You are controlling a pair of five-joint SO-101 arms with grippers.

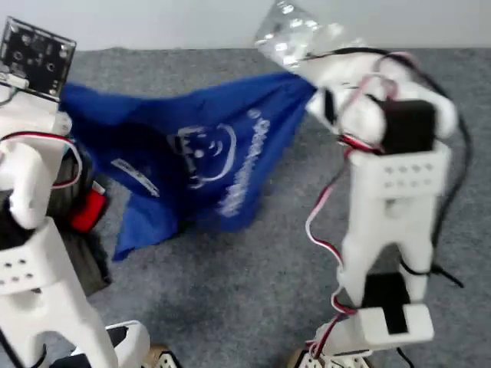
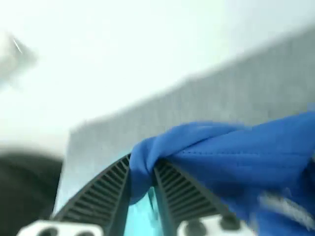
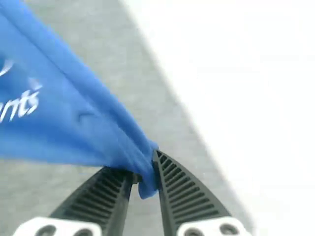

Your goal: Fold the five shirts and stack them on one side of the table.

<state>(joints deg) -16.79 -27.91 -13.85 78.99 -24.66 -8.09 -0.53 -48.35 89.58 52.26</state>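
Blue fabric shirt with white print [image 1: 199,161] is being held stretched over the grey felt-like table [image 1: 261,268]. 1 bunched edge each is being pinched tight by left gripper [image 2: 142,167] and right gripper [image 3: 145,169]. Judged: spreading stage is being worked. An even, flat lowering is being called for next.

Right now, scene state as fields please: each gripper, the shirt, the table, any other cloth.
left gripper: shut on a bunched edge of the blue shirt
right gripper: shut on another bunched edge of the same shirt
blue shirt: unfolded, spread between the two grippers, white print facing the high view; contact of its lower edge with the table unclear
table: grey surface under both arms
dark cloth: heaped beside the left arm, with a red piece on it
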